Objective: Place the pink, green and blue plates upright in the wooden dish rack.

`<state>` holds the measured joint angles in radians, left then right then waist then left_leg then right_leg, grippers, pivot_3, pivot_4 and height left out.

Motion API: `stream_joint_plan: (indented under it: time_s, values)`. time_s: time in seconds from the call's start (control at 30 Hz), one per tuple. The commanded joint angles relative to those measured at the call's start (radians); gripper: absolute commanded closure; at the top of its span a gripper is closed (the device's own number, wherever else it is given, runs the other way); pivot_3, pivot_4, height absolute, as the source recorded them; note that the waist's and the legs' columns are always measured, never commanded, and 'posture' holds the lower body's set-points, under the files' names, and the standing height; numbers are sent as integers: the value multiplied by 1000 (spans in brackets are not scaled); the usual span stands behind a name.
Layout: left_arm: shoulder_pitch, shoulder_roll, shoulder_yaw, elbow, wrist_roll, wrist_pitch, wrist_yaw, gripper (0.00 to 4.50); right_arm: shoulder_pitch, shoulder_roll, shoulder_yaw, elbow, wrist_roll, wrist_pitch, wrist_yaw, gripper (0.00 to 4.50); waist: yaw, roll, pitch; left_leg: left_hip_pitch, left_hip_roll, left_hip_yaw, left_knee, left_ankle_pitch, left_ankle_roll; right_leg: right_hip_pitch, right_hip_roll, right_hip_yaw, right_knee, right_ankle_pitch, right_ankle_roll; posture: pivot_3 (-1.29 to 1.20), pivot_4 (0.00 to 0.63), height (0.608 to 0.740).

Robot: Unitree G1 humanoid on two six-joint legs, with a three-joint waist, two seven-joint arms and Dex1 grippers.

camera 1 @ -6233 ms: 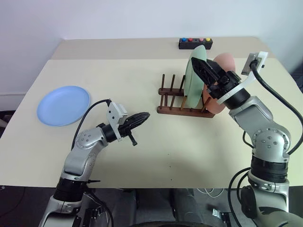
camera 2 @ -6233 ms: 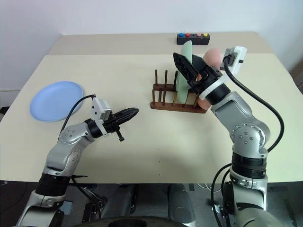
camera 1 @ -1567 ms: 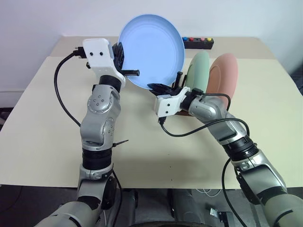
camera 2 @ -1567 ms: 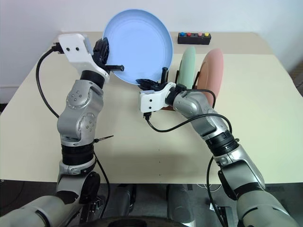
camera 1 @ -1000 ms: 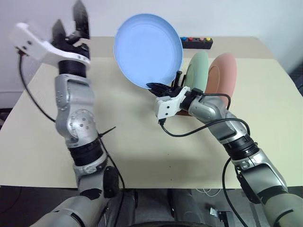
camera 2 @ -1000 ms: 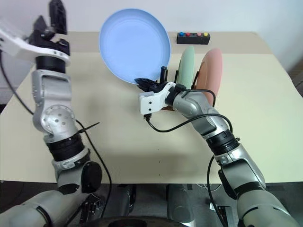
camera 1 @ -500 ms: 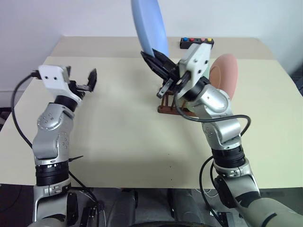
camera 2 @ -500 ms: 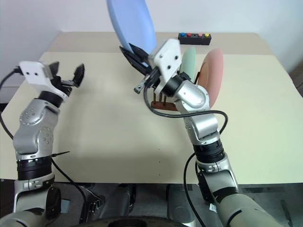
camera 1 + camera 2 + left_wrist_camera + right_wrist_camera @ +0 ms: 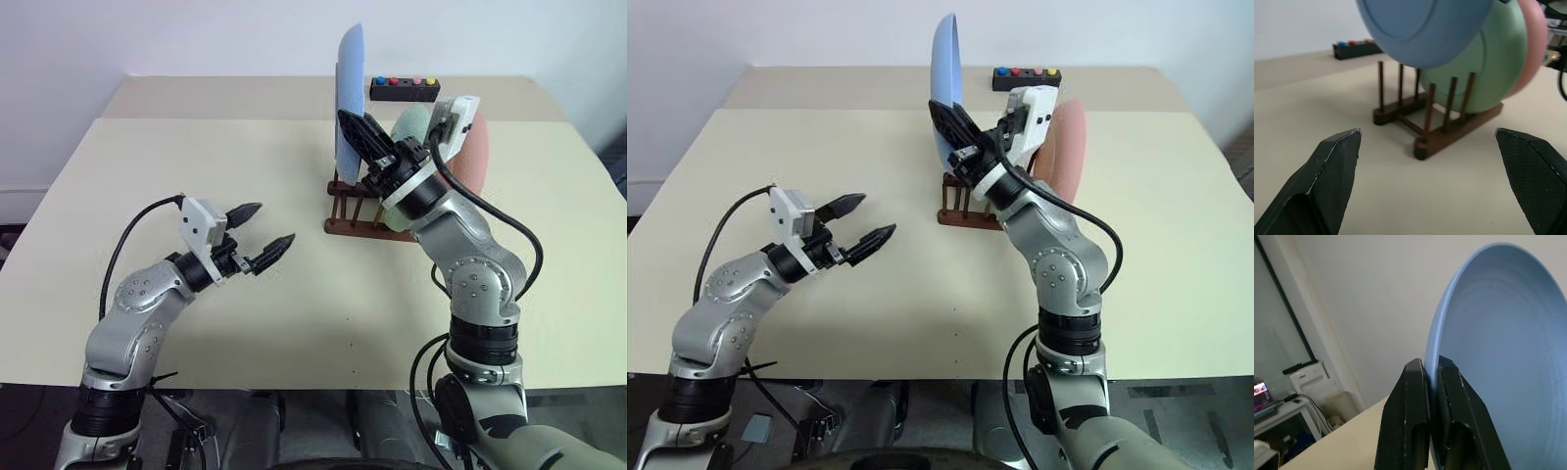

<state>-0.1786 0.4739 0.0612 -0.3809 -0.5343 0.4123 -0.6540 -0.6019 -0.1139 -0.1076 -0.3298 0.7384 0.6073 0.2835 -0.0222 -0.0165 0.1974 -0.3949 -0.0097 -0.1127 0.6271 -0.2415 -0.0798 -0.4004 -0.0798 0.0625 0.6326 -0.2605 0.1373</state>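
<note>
Bench (image 9: 245, 323) carries the wooden dish rack (image 9: 367, 227), where the pink plate (image 9: 472, 162) and green plate (image 9: 411, 122) already stand upright. Blue plate (image 9: 350, 98) is held on edge above the rack's free pegs, its rim pinched in the right claw (image 9: 1434, 377). Left claw (image 9: 263, 238) hovers low over the bench, well apart from the rack, fingers spread and empty. Risk: lowered off-line, the rim could strike a peg, knock the green plate, or slip from so narrow a pinch.
</note>
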Motion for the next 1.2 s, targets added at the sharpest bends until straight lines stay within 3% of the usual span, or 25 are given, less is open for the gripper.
stream_joint_plan:
  time_s: [0.03,0.5,0.63,0.83,1.2]
  values:
    - [3,10,-1,-51,-13,8,-10,10,7,3,-23,-22,37,5,-11,4500,0,0,0,0,0,0,0,0,0,0,0,0,0,0,0,0,150,734]
    - [-5,-7,-18,-56,-1,8,3,10,30,4,-65,1,113,48,-60,4500,0,0,0,0,0,0,0,0,0,0,0,0,0,0,0,0,150,734]
    - [-7,-8,-20,-58,0,7,6,0,33,5,-73,5,131,55,-72,3070,0,0,0,0,0,0,0,0,0,0,0,0,0,0,0,0,150,734]
    - [-5,-7,-20,-60,-1,7,8,0,35,-1,-65,-4,134,55,-72,94,0,0,0,0,0,0,0,0,0,0,0,0,0,0,0,0,150,734]
    - [-7,-11,-30,-57,-4,8,9,0,27,-56,-27,-38,64,31,-39,33,0,0,0,0,0,0,0,0,0,0,0,0,0,0,-1,0,150,734]
